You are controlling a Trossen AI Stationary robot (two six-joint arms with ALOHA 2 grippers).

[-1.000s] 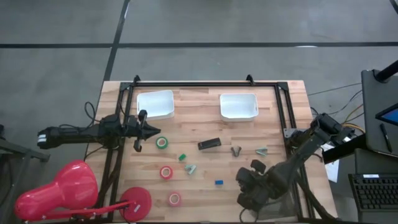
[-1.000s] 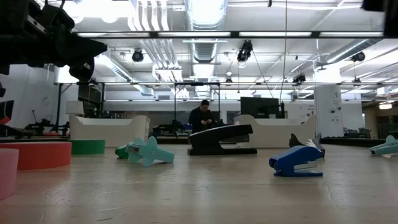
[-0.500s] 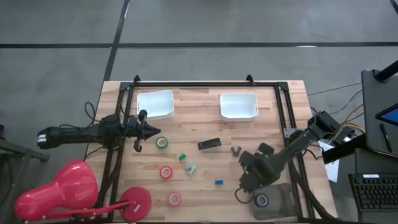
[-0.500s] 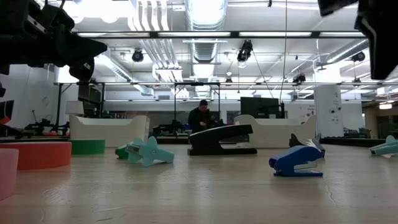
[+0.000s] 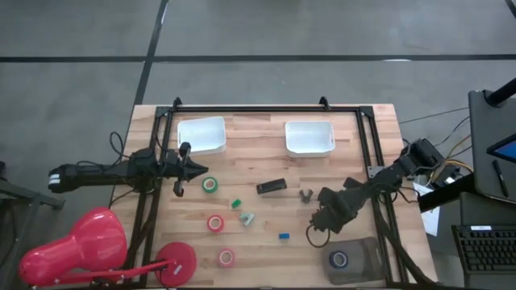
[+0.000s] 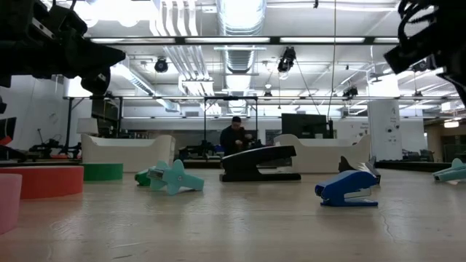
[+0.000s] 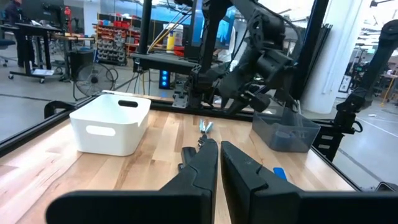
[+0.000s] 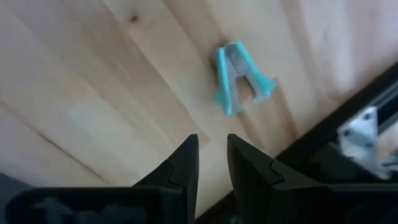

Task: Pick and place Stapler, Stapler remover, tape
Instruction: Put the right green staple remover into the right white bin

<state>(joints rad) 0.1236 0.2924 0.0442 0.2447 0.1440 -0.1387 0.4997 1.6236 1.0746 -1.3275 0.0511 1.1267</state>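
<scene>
High view — stapler point(image 5: 271, 186) lies lengthwise left-right, slightly tilted

No text, label, brand, number or sign can be read in any of the views. Nothing is printed on the wooden surface point(image 5: 266, 161) or on the things lying on it, and whatever shows in the room behind is too small and blurred to make out.
</scene>
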